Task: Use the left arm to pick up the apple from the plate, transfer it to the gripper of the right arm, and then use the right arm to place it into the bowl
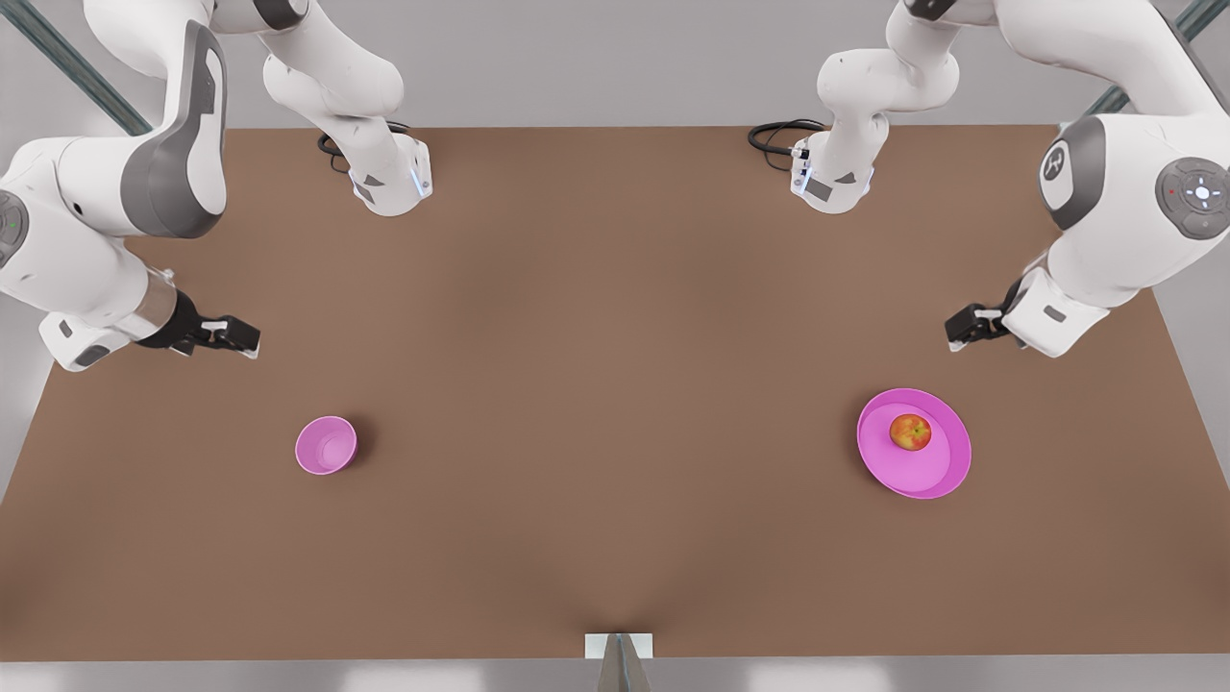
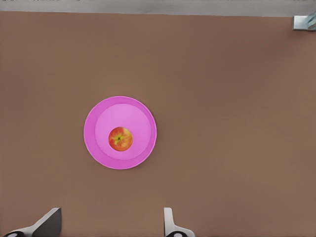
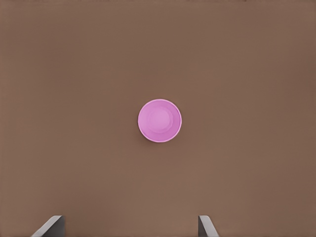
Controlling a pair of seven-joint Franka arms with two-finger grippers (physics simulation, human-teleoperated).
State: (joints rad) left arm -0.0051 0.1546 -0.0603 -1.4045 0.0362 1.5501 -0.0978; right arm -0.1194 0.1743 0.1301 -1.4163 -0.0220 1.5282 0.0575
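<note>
Brown tabletop, grey backdrop behind it, both arm bases mounted along the far edge.

Apple sits on the plate, toward the front view's right, slightly off the plate's centre. Bowl stands alone toward the front view's left, well apart from the plate.

Left end effector hangs above the tabletop at the front view's right, near the plate but clear of it, not touching the apple. In the left wrist view its fingertips are spread wide, released, with the plate and apple below.

Right end effector hangs at the front view's left, above and near the bowl, not touching it. Right wrist view has its fingers spread apart, released, nothing between them, with the bowl straight below.
</note>
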